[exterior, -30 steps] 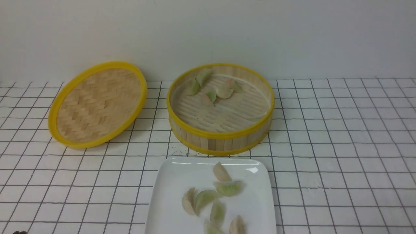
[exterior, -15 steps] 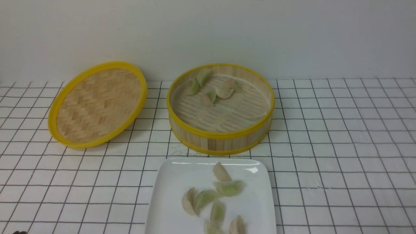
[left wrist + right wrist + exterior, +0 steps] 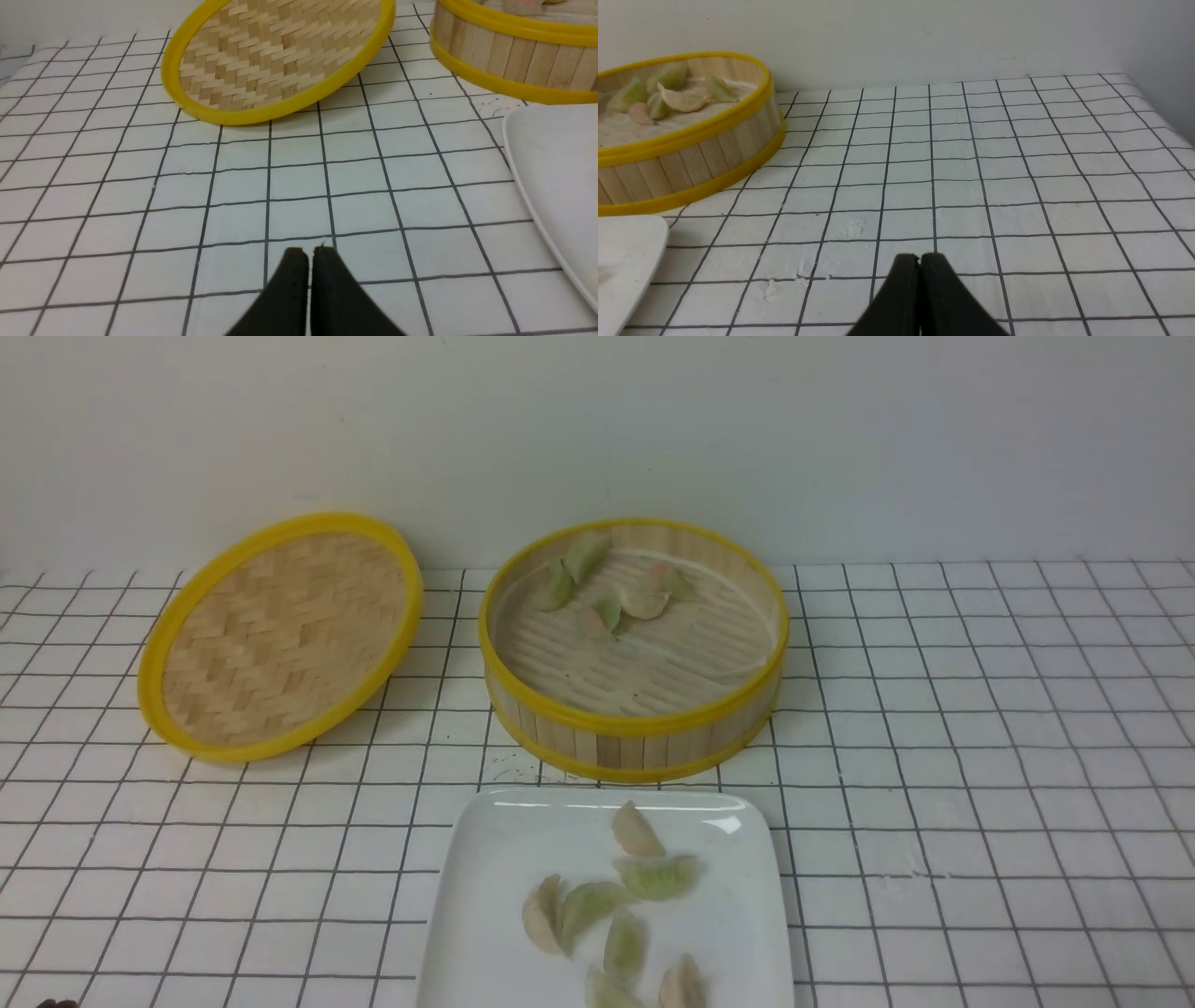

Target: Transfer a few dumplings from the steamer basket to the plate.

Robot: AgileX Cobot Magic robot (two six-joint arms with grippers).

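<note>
Overall, white black-gridded tablecloth [image 3: 980, 728], plain pale wall [image 3: 840, 439] behind; left gripper [image 3: 308, 252], right gripper [image 3: 920, 256] closed, empty.

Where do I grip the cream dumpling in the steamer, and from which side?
Judging from the front view, come straight down from above: the steamer basket wall blocks any side approach. Pinch the cream dumpling across its plump middle, jaws straddling the curved ridge. Green dumplings lie close beside it, so keep the jaws narrow.

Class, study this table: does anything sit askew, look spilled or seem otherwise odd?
The woven lid is not flat: it sits tilted, its far edge raised toward the wall. Small white flecks dot the checked cloth near the plate. The dumplings on the plate lie scattered, not spilled.
</note>
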